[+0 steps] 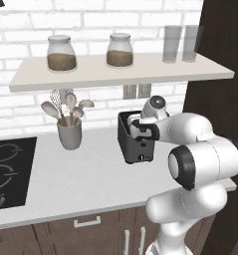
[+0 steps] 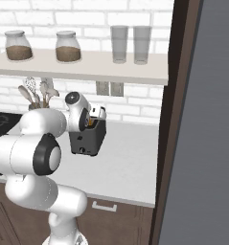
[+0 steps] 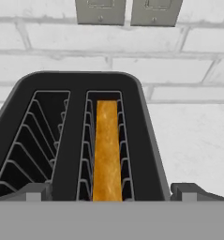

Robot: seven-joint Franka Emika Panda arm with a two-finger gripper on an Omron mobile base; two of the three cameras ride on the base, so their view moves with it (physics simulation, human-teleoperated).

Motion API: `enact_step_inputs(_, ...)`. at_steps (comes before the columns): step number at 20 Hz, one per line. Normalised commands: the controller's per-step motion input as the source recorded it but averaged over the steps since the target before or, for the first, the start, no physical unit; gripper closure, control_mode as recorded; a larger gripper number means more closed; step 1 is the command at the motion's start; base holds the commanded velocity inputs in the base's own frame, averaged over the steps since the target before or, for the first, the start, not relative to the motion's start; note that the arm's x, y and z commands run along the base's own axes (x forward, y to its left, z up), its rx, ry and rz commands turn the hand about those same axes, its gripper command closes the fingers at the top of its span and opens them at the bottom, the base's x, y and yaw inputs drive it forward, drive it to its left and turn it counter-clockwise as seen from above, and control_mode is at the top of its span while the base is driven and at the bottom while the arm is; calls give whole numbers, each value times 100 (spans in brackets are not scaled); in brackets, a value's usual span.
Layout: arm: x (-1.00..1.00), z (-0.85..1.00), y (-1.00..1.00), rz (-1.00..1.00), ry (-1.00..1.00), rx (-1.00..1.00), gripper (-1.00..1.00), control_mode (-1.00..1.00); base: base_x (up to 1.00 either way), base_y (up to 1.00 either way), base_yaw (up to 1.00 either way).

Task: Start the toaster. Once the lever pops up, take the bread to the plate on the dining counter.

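Note:
The dark grey toaster (image 1: 132, 144) (image 2: 87, 139) (image 3: 76, 140) stands on the white worktop by the brick wall. The bread (image 3: 107, 150) sits upright in its right slot, golden-orange crust up; a sliver of the bread (image 2: 90, 123) shows under the hand. My gripper (image 3: 114, 192) hovers just above the toaster's front end, open, with its fingertips (image 3: 36, 192) wide apart on either side of the slots and touching nothing. My hand covers the toaster's top in the base views. A small dark tab, the lever (image 1: 141, 159), sits above the round knob on the narrow front face.
A grey utensil cup (image 1: 69, 133) stands left of the toaster, with a black hob (image 1: 6, 172) further left. A shelf (image 1: 115, 72) with jars and glasses hangs right above. Two wall outlets (image 3: 127, 10) sit behind. A tall dark cabinet (image 2: 183, 119) closes the right side.

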Motion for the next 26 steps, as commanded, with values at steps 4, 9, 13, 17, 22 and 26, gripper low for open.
enact_step_inputs(4,0,0,3,0,-5,0,-100,-100,0,0,0)
enact_step_inputs(9,0,0,0,0,-3,0,100,-100,0,0,0)
enact_step_inputs(13,0,0,0,0,0,0,100,-100,0,0,0)
enact_step_inputs(17,0,0,0,0,0,0,100,-100,0,0,0)
enact_step_inputs(22,0,0,0,0,0,1,100,-100,0,0,0)
enact_step_inputs(26,0,3,0,0,-1,5,100,-100,0,0,0)
